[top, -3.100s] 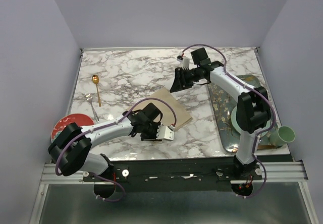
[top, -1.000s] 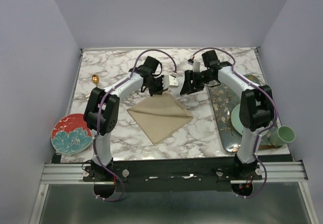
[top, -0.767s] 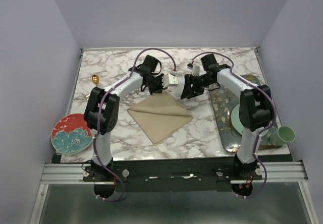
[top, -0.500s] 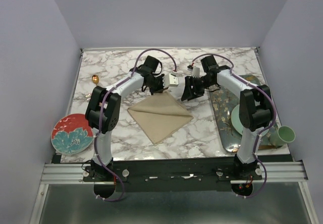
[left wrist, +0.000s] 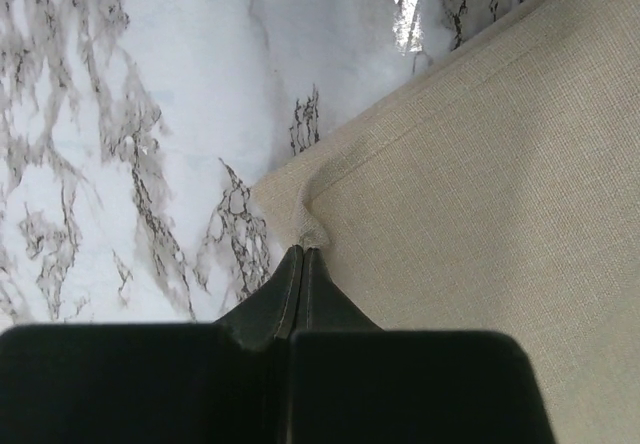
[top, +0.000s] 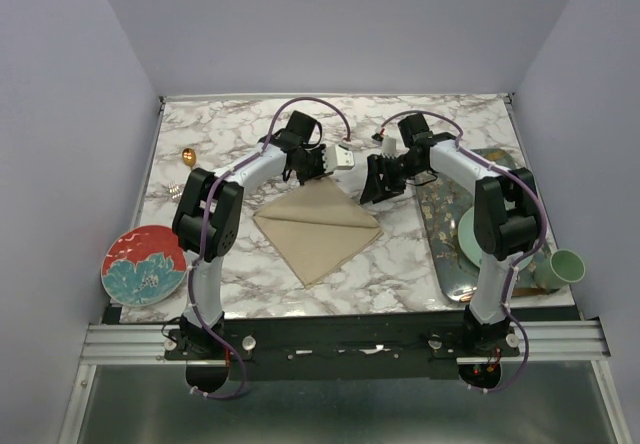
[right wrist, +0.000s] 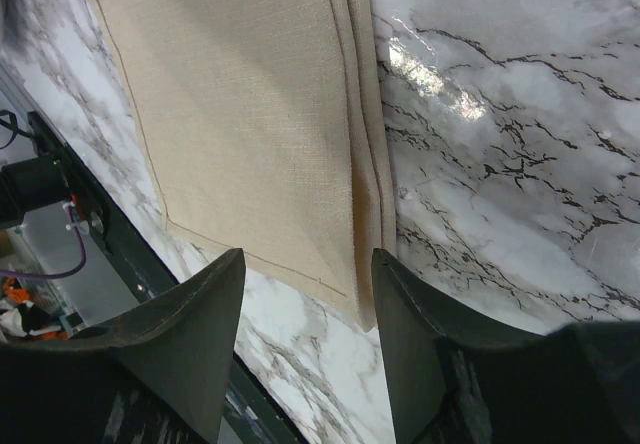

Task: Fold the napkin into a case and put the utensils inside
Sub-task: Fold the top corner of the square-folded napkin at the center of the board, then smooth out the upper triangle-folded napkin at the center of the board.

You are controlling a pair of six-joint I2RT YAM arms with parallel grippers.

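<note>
The beige napkin [top: 318, 229] lies folded as a flat diamond on the marble table; no case shape shows. My left gripper [top: 325, 176] is at its far corner, shut on a small pinch of the napkin [left wrist: 470, 164] at the hem. My right gripper [top: 372, 192] hovers open just right of that corner. In the right wrist view the right gripper [right wrist: 305, 299] stands over the napkin's [right wrist: 240, 114] layered edge, touching nothing. The gold spoon [top: 188, 156] and fork [top: 176, 191] lie at the far left, partly hidden by the left arm.
A red flowered plate [top: 143, 264] sits at the near left. A dark patterned tray [top: 445, 219] along the right side carries a pale green plate [top: 466, 236]. A green cup [top: 563, 267] stands at the near right corner.
My right gripper has slid a little nearer and right, with its jaws slightly wider. The left gripper is now shut at the napkin's far corner.
</note>
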